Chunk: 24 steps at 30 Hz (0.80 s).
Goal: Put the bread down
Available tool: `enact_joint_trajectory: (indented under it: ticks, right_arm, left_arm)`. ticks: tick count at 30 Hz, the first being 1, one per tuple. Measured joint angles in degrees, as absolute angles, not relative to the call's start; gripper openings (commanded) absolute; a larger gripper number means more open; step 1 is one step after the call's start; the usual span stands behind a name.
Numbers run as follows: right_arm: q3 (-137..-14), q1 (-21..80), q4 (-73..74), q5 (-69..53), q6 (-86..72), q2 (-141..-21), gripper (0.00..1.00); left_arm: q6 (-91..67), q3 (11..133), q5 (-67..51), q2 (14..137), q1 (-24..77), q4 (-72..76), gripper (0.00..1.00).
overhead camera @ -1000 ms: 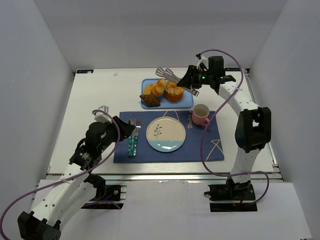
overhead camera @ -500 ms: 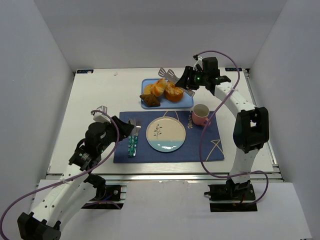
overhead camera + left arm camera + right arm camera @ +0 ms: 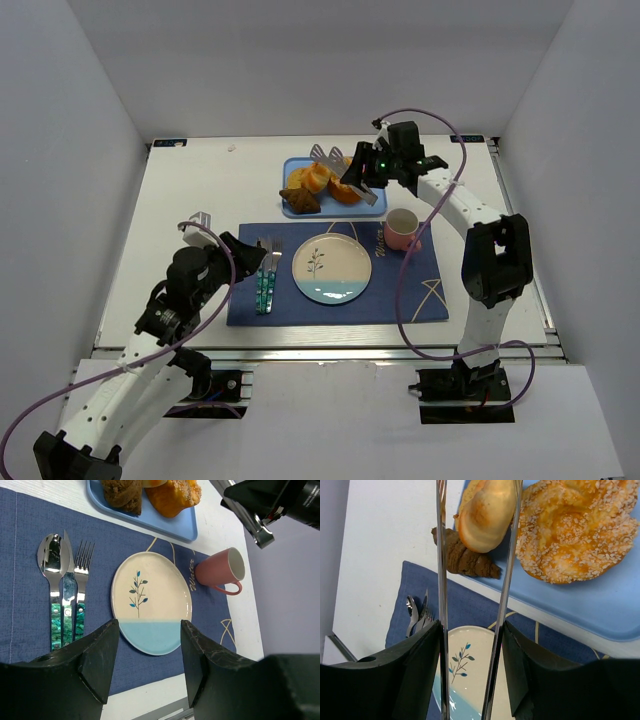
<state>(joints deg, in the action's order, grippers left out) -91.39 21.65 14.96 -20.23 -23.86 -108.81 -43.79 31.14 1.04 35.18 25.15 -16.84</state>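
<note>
My right end effector (image 3: pixel 472 645) clamps the tongs (image 3: pixel 441 555), their arms straddling the golden roll (image 3: pixel 485 515) at the blue tray (image 3: pixel 590 605) by the counter's far edge, ready to pinch; my left end effector (image 3: pixel 148 630) hangs released.

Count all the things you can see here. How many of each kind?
4 breads: brown croissant, golden roll, seeded bun, yellow round bread
3 cutlery: spoon, knife, fork
1 plate
1 cup
1 tray
1 placemat
1 tongs
Total: 12
</note>
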Motion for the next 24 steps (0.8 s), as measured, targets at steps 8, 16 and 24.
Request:
enact_joint_trajectory:
  ticks: [8, 16, 24]
  right_arm:
    - [-90.8, 21.7, 15.5, -18.5, -23.9, -108.7, 0.56]
    - [-89.1, 21.7, 15.8, -18.3, -24.2, -108.0, 0.55]
    - [-89.0, 22.7, 16.4, -18.2, -25.0, -108.0, 0.52]
  left_arm:
    - [-44.0, 31.1, 1.1, 34.9, 25.1, -16.8, 0.62]
    - [-44.0, 31.1, 1.1, 34.9, 25.1, -16.8, 0.62]
    - [-44.0, 31.1, 1.1, 34.9, 25.1, -17.0, 0.62]
